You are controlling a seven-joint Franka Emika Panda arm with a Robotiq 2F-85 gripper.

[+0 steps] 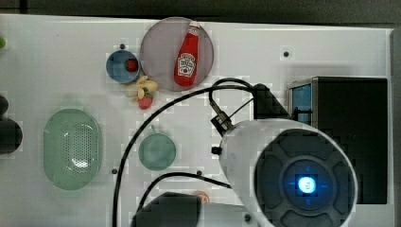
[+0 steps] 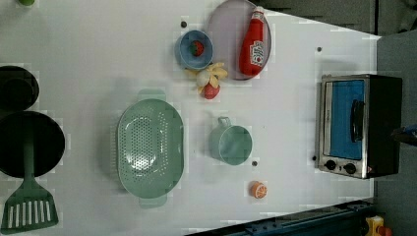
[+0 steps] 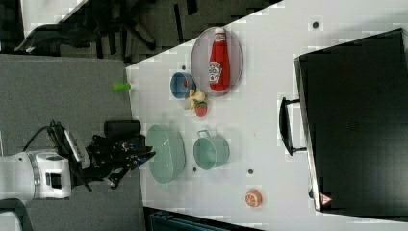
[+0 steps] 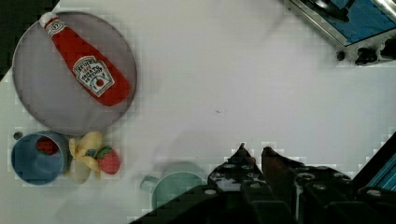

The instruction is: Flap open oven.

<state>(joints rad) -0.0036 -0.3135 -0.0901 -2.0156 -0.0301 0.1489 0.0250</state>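
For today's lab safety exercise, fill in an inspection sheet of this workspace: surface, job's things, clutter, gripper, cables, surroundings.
Surface: white table, dotted with small dark screw holes.
Job's things: oven, door shut, bar handle untouched.
Clutter: ketchup bottle lying on a grey plate; blue bowl; green colander; green cup; orange slice; spatula.
Gripper: gripper nearly closed, holding nothing, hanging above the table away from the oven.
Cables: black cable looping along the arm.
Surroundings: grey floor.
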